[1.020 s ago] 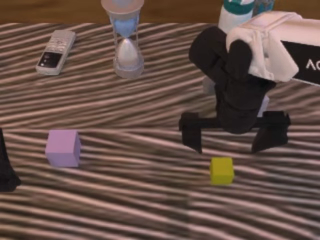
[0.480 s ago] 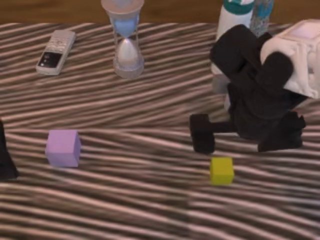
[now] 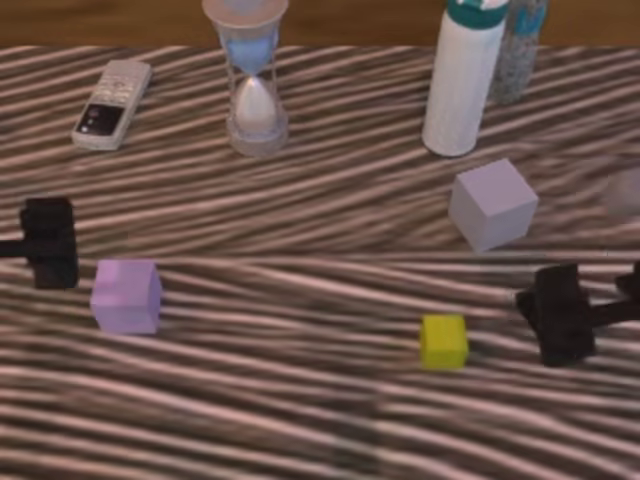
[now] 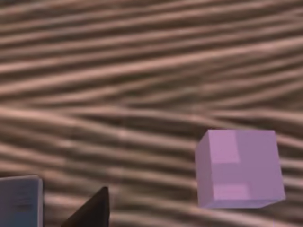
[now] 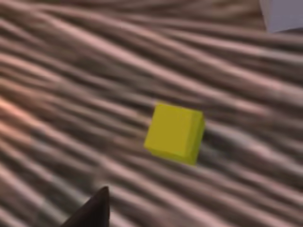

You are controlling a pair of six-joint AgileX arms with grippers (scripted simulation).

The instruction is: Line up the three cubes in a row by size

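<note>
Row not yet formed: purple cube mid-left, yellow cube lower centre-right, lavender cube upper right; left gripper nearing purple, right gripper beside yellow, finger states impossible to tell; next, a grasp

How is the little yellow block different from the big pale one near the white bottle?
The yellow cube is bright yellow and the smallest; the pale lavender cube is greyish and clearly bigger. The yellow cube sits nearly square to the table's front edge, while the pale lavender cube is turned at an angle. The yellow cube lies nearer the front; the pale one sits farther back, by the white bottle. Both are plain cubes resting flat on the table, touching nothing.
</note>
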